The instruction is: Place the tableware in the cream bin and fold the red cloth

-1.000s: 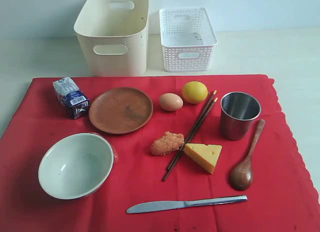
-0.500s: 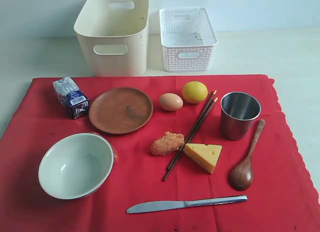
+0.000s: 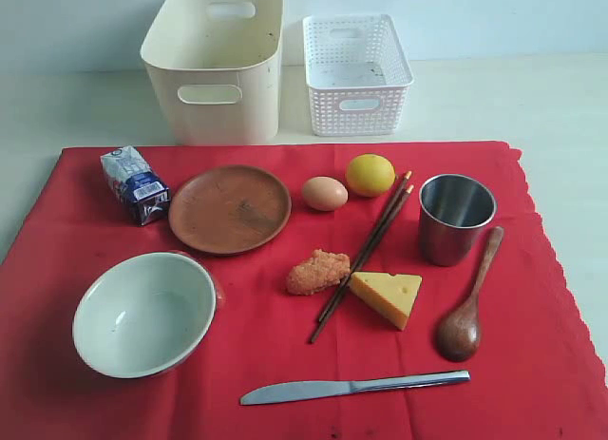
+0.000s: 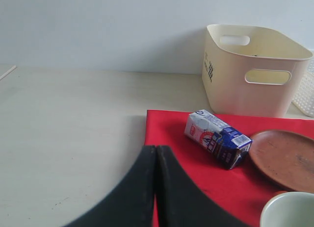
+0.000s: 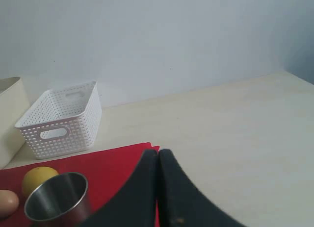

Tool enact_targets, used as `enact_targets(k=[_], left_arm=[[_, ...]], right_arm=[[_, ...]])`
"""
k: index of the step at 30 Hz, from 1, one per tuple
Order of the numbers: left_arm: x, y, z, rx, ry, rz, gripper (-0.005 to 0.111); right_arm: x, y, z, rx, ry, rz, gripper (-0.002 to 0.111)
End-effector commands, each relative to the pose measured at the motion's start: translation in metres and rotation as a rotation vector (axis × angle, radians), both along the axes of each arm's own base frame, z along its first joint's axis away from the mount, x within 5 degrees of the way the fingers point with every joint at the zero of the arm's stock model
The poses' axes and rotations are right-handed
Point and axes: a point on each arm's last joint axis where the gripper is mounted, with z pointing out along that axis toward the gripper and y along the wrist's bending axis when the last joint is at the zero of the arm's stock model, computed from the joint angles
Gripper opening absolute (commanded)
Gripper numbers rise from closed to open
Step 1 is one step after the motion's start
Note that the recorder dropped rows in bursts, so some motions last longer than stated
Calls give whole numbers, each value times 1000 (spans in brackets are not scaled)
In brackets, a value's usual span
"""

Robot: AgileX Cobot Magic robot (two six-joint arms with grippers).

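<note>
- The left fingers (image 4: 151, 157) are pressed together along their length and hold nothing. They sit above the left border of the red cloth (image 3: 266, 354).
- The right fingers (image 5: 153, 161) are likewise closed tight with nothing between them, by the cloth's far right corner.
- Only the wrist views show the fingers; the exterior view shows neither arm.
- Only the exterior view shows the brown chopsticks (image 3: 366, 250), dark wooden spoon (image 3: 467, 302), silver knife (image 3: 351, 387), nugget (image 3: 318, 271) and cheese (image 3: 387, 295).
- The six tableware items are one bowl (image 3: 142, 312), one plate (image 3: 229, 208), one steel cup (image 3: 456, 217), one pair of chopsticks, one spoon and one knife. All lie on the cloth.
- Also on the cloth are one carton (image 3: 136, 184), one egg (image 3: 325, 193) and one lemon (image 3: 370, 174).
- Two bins stand on the bench (image 3: 560, 98) just beyond the cloth's far edge: the cream bin (image 3: 214, 79) and, beside it, a white lattice basket (image 3: 356, 107).
- The cloth's scalloped edge runs down the right, and bare bench lies on both sides.
</note>
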Motion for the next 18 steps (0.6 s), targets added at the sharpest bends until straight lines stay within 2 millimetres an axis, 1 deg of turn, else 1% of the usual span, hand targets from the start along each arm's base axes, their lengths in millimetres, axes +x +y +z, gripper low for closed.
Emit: enact_targets(k=[1, 18], left_arm=[[0, 0, 1, -6, -11, 3, 2], [0, 0, 1, -6, -11, 3, 2]], right_arm=[[0, 0, -1, -7, -5, 3, 0], [0, 0, -1, -6, -12, 3, 0]])
